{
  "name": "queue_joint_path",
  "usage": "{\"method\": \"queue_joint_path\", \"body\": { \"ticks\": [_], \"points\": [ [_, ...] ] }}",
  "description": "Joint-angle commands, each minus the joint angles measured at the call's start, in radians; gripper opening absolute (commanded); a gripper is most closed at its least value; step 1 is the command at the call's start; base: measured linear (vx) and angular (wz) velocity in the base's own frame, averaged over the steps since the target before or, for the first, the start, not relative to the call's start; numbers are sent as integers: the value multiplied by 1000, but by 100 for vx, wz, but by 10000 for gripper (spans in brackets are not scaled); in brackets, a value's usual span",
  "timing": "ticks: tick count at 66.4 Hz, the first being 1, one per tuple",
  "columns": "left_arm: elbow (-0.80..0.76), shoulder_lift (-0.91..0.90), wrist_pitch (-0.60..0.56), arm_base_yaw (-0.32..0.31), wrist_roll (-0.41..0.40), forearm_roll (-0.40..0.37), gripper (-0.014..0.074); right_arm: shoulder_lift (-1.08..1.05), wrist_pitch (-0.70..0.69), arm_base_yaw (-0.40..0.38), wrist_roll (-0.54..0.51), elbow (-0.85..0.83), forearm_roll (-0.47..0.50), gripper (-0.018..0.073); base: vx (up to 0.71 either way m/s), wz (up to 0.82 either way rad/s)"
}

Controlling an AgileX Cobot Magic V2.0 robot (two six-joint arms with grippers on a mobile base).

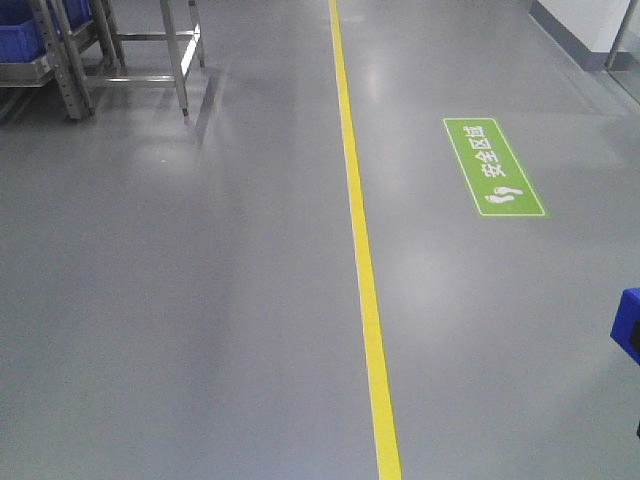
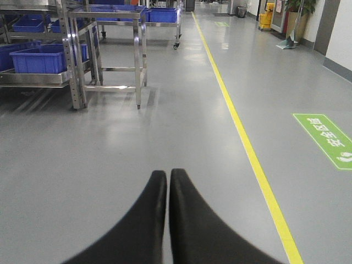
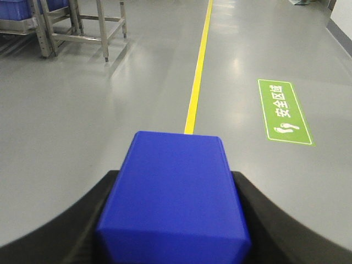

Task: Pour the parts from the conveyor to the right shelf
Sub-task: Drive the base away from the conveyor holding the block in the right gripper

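Right end effector [image 3: 177, 179] points forward over floor [image 3: 82, 99], clamped on blue cube [image 3: 175, 203] — stud unseen, fingers [image 3: 264, 214] mostly hidden. Left end effector [image 2: 167, 177] pressed closed, empty. Front view: cube cut off at right edge.

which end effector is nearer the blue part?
Right. The right end effector is clamped on the blue part; the left end effector is shut, empty, over the floor.
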Motion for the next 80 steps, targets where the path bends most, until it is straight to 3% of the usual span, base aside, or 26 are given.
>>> {"method": "queue_joint_path", "body": {
  "ticks": [1,80],
  "points": [
    [-19,13,-71,-1,-8,-8,-6,6,-74,-8,-7,-30,2,-5,54,-3],
    [-19,13,-71,-1,-8,-8,-6,6,-73,-8,-7,-30,2,-5,68,-3]
  ]
}}
